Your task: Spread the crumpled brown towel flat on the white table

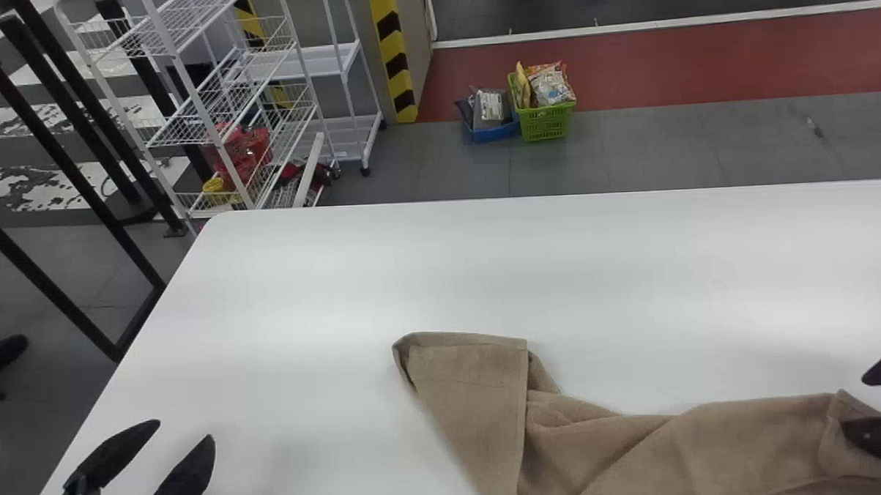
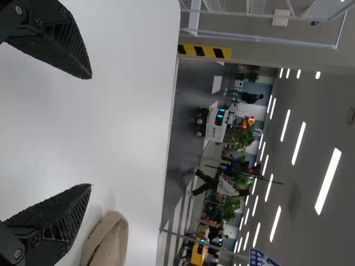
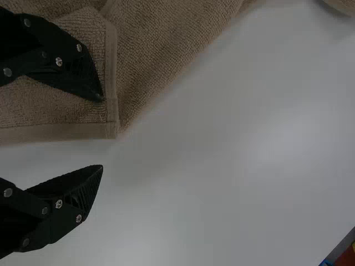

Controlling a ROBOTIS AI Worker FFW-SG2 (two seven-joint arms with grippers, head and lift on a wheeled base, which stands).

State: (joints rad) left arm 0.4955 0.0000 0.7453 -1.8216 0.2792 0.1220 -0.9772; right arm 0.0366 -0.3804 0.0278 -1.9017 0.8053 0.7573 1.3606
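- While you look down from the head, the white table [image 1: 303,296] spreads widest before you, carrying the towel.
- Beyond its far left corner, you see a white wire rack [image 1: 208,102] standing on the floor.
- Your brown towel [image 1: 601,447] lies rumpled on the near part of the table, its left end folded over, wrinkles running rightward.
- Your right end effector [image 1: 854,402] is at the towel's right side, partly open and gripping nothing, one finger over the cloth, the other beyond its edge.
- Your left end effector [image 1: 186,430] sits over the table, left of the towel, wide apart and empty.
- Past the table, you have a green basket [image 1: 546,123] of packets on the floor.
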